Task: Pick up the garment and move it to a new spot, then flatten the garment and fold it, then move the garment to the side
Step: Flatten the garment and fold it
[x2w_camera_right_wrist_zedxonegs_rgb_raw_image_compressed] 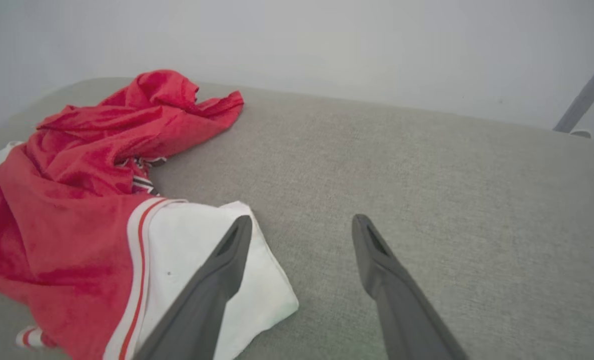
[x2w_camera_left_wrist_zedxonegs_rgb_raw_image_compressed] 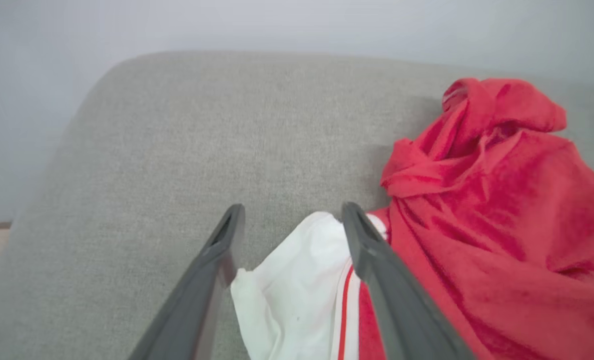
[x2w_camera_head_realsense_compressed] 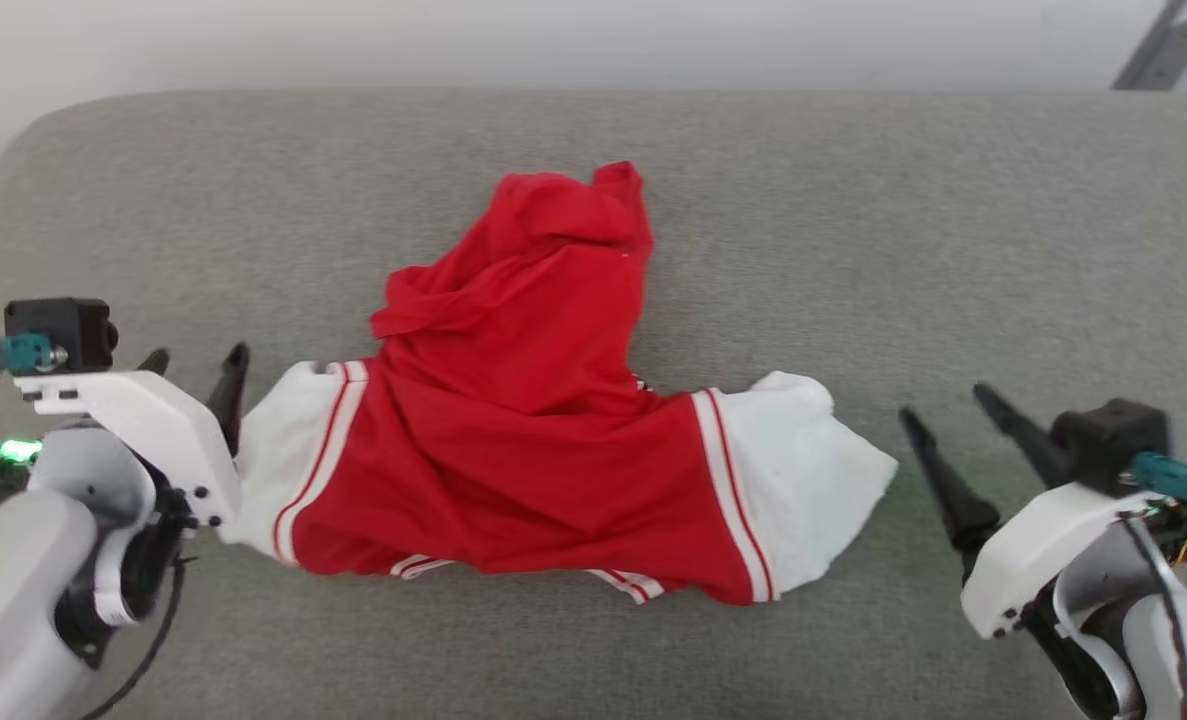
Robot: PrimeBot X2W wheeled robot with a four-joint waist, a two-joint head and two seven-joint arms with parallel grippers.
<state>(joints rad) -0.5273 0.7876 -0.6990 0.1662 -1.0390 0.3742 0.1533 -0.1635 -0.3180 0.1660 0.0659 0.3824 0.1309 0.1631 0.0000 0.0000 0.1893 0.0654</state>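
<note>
The garment [x2w_camera_head_realsense_compressed: 513, 430] lay crumpled mid-frame on the grey bench [x2w_camera_head_realsense_compressed: 853, 200]. Left pincer [x2w_camera_head_realsense_compressed: 199, 352], lower left, gaped wide at its white end panel, gripping nothing; right pincer [x2w_camera_head_realsense_compressed: 941, 400], lower right, likewise spread, empty.

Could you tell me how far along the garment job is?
Done: the garment lies on the grey cushion, possibly its new spot. In hand: nothing; the left hand and right hand stand open at its white ends. Left: flattening, folding, moving aside; it is crumpled.
</note>
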